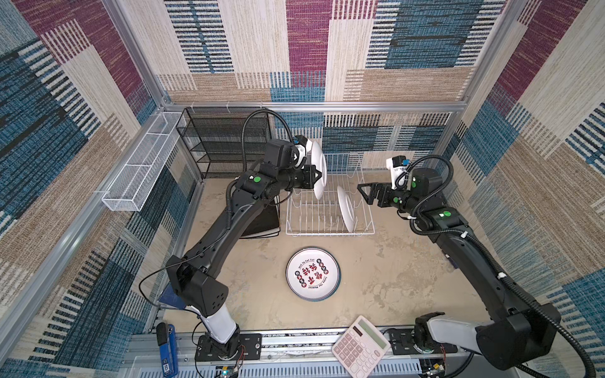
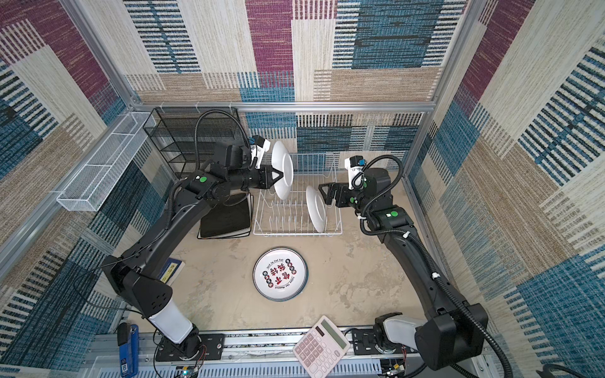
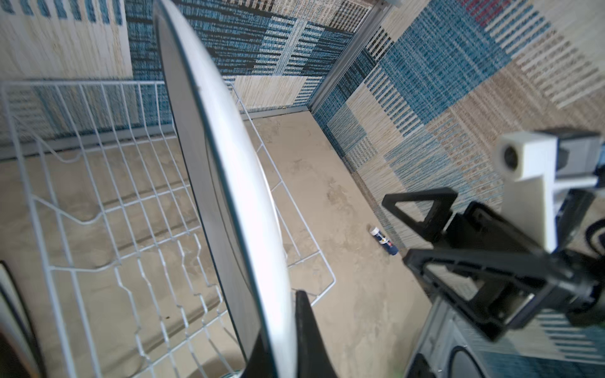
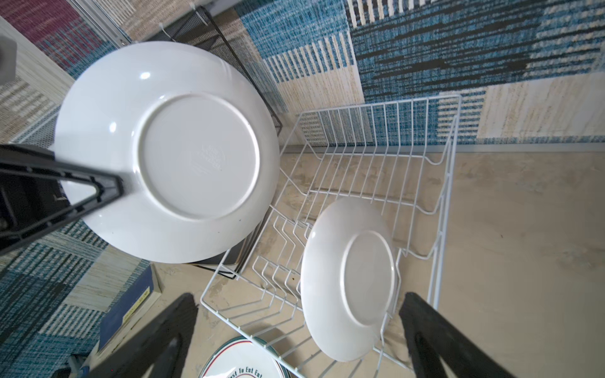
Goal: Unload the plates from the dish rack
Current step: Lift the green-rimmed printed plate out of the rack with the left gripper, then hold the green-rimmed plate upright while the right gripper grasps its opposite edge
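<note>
One plate (image 1: 320, 157) in left tool (image 1: 315, 176)

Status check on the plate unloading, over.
Left gripper: jaws shut on lifted plate, up out of dish rack. Right gripper: jaws open, beside last racked plate. Printed plate stack on table in front of rack.

2 black arms (image 1: 226, 222), green dot stickers (image 1: 257, 179)

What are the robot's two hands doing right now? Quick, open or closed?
Left hand: closed, holding a white plate.
Right hand: open, holding nothing.
</note>
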You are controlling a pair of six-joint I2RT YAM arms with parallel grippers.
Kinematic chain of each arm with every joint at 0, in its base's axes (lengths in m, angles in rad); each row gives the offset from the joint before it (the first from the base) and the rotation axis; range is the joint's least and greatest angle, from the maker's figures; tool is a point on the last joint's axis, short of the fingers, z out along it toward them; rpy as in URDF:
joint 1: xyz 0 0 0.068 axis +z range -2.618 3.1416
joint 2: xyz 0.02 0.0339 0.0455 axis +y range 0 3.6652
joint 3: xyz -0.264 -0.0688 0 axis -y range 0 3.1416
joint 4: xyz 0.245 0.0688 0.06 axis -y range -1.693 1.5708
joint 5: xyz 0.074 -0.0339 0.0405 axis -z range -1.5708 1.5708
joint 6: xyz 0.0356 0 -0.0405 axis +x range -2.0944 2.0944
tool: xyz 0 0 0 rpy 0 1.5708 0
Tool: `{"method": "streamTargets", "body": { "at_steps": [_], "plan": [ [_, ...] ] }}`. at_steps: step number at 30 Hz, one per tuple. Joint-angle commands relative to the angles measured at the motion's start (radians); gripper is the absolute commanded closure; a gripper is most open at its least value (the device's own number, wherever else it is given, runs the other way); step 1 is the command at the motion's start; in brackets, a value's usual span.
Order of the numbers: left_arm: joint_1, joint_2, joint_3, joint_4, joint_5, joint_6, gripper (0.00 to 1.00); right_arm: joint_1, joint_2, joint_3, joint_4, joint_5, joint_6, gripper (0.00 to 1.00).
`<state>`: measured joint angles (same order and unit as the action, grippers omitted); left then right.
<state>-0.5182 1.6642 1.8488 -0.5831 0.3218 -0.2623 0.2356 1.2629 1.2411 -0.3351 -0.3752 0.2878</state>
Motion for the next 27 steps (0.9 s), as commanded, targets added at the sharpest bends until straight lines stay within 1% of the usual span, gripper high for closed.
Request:
{"method": "streamTargets", "body": {
  "at_steps": [1,4,7,11,13,15,19,25,27],
  "plan": [
    [-0.001,-0.071,-0.060,0.047,-0.095,0.334,1.00,0.000,0.028,0.066,0.038,-0.057,0.038,0.01],
    [-0.011,-0.131,-0.127,0.047,-0.143,0.469,1.00,0.000,0.072,0.138,0.041,-0.113,0.052,0.01],
    [-0.041,-0.187,-0.210,0.068,-0.201,0.605,1.00,0.000,0.127,0.205,0.040,-0.196,0.085,0.01],
    [-0.099,-0.260,-0.357,0.162,-0.317,0.815,1.00,0.001,0.199,0.291,0.024,-0.311,0.127,0.00],
    [-0.127,-0.289,-0.423,0.216,-0.373,0.910,1.00,0.001,0.229,0.320,0.015,-0.343,0.143,0.02],
    [-0.147,-0.306,-0.467,0.255,-0.423,0.982,1.00,0.002,0.250,0.343,-0.006,-0.354,0.148,0.04],
    [-0.187,-0.310,-0.508,0.287,-0.502,1.093,1.00,0.005,0.282,0.355,-0.039,-0.372,0.155,0.07],
    [-0.254,-0.291,-0.578,0.378,-0.629,1.292,1.00,0.022,0.318,0.355,-0.101,-0.360,0.154,0.12],
    [-0.273,-0.276,-0.596,0.405,-0.676,1.365,1.00,0.030,0.331,0.354,-0.121,-0.350,0.150,0.16]
  ]
}}
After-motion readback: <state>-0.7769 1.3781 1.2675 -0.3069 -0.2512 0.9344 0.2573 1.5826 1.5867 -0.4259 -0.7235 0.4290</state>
